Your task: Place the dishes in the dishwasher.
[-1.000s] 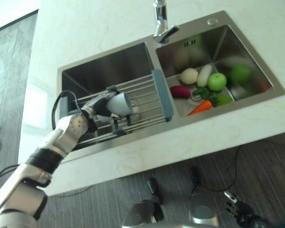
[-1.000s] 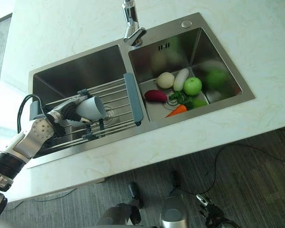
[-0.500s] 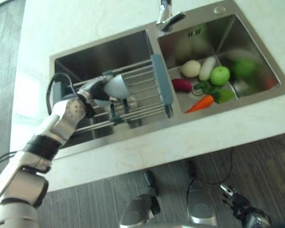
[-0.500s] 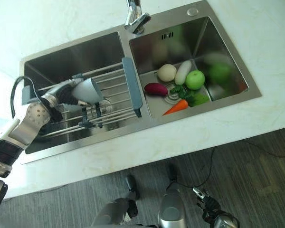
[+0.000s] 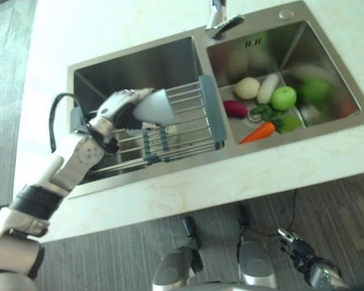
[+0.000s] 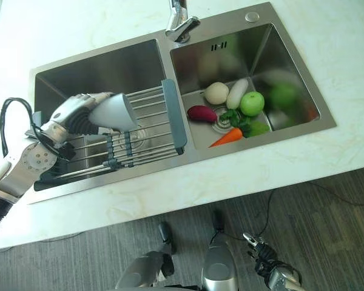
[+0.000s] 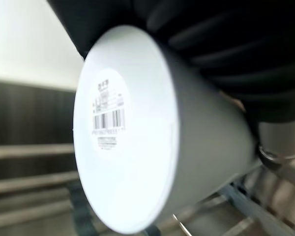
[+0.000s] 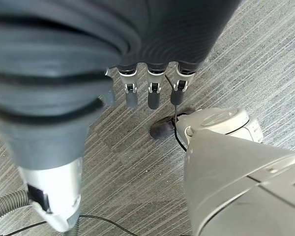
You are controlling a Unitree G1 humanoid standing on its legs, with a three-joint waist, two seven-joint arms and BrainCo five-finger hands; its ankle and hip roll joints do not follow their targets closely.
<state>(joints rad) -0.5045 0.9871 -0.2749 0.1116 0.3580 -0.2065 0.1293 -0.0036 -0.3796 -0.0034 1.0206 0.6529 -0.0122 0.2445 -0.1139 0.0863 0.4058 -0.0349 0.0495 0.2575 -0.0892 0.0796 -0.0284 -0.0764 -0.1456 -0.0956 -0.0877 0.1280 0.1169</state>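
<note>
My left hand [image 5: 112,114] is shut on a pale grey cup [image 5: 153,108], held on its side just above the wire drying rack [image 5: 182,124] that spans the left sink basin [image 5: 139,70]. In the left wrist view the cup's base [image 7: 115,142] with a barcode sticker faces the camera, and the rack's bars show beneath it. My right hand [image 5: 296,253] hangs low near the floor, its fingers [image 8: 152,93] straight and holding nothing.
The right sink basin [image 5: 303,54] holds a carrot [image 5: 256,132], a green apple [image 5: 283,97], a purple vegetable [image 5: 234,108], pale vegetables and greens. The tap [image 5: 219,18] stands behind the divider. White countertop [image 5: 230,176] surrounds the sink; grey floor lies below.
My left hand has lifted the cup up off the rack and tilted it more onto its side. The camera has also shifted.
</note>
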